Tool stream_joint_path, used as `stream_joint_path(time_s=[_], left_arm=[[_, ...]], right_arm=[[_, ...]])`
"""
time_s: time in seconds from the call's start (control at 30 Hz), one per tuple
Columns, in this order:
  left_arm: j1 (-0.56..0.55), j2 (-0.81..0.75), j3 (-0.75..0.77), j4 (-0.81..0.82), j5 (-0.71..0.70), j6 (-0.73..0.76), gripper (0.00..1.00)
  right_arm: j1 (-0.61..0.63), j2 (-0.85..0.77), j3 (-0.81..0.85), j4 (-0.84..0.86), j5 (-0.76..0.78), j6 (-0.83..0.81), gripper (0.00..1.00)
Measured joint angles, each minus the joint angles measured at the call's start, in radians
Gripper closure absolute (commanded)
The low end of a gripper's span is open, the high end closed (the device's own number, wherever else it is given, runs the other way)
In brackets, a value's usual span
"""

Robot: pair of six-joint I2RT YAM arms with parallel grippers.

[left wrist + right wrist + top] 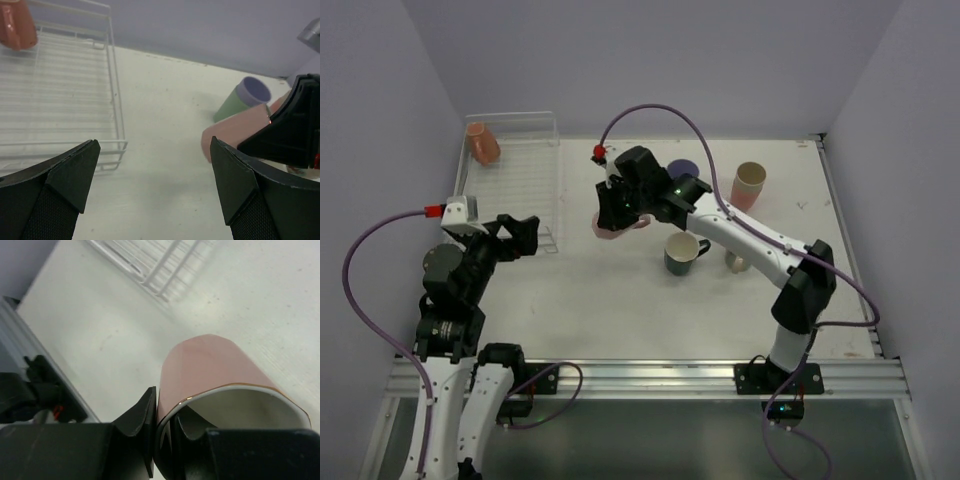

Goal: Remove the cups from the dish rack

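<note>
The dish rack (525, 180) of white wire sits at the back left and shows again in the left wrist view (60, 100). One orange cup (483, 142) stands in its far corner (17, 27). My right gripper (616, 212) is shut on the rim of a pink cup (215, 370), one finger inside and one outside, well above the table right of the rack. The right wrist view shows this grip (165, 425). The pink cup (232, 135) also appears in the left wrist view. My left gripper (523, 238) hangs open and empty by the rack's near right corner (155, 175).
A dark green handled mug (682, 253), a beige cup (750, 185), a small beige cup (735, 262) and a purple cup (682, 168) are on the table to the right. A green cup with a purple inside (242, 100) stands behind the pink one. Grey walls enclose the table.
</note>
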Motion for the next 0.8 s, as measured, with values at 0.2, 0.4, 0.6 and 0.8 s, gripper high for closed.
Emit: stream_joint_path(time_s=[0.2,0.4,0.6,0.8], left_arm=[[0.000,-0.094,-0.071,-0.059,-0.126,0.047,0.00],[0.000,-0.165,-0.109,-0.056,-0.196,0.055,0.00],[0.000,-0.163,-0.126,-0.055,-0.203,0.055,0.00],[0.000,-0.162,-0.132,-0.055,-0.202,0.055,0.00]], right_arm=[[0.018,0.267,0.249,-0.228,0.107,-0.162,1.00],[0.054,0.439,0.362,-0.364,0.200,-0.258,1.00],[0.061,0.512,0.423,-0.404,0.277,-0.338,1.00],[0.058,0.546,0.431,-0.399,0.352,-0.395,1.00]])
